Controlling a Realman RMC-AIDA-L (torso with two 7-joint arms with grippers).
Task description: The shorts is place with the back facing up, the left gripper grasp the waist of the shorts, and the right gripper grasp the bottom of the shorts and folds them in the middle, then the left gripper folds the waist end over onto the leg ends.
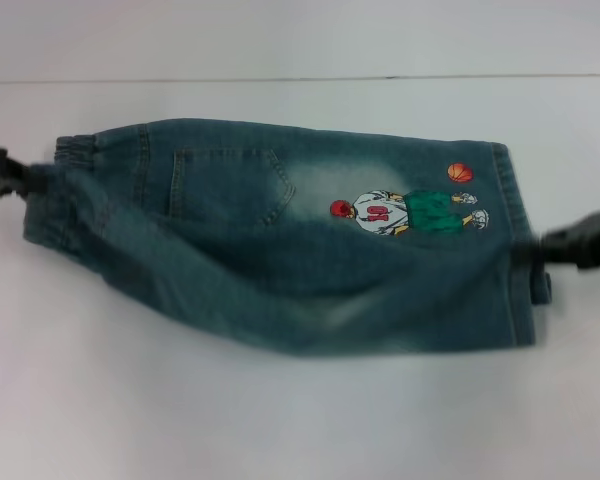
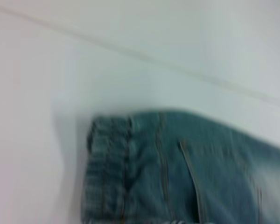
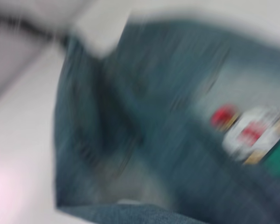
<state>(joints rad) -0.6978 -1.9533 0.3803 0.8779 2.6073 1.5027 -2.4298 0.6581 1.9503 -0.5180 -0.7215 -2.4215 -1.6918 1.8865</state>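
Note:
Blue denim shorts [image 1: 280,240] are stretched sideways across the white table [image 1: 280,420], with a back pocket [image 1: 230,185] and a cartoon basketball player print [image 1: 410,210] facing up. The near half sags and looks lifted off the table. My left gripper [image 1: 5,175] is at the far left, shut on the elastic waist [image 1: 75,150]. At the far right, my right gripper [image 1: 570,245] is shut on the leg hem [image 1: 520,250]. The left wrist view shows the waistband [image 2: 107,158] close up. The print [image 3: 252,133] and folds of the denim [image 3: 144,140] appear in the right wrist view.
A thin seam line [image 1: 280,78] crosses the table behind the shorts. White surface lies in front of the shorts and behind them.

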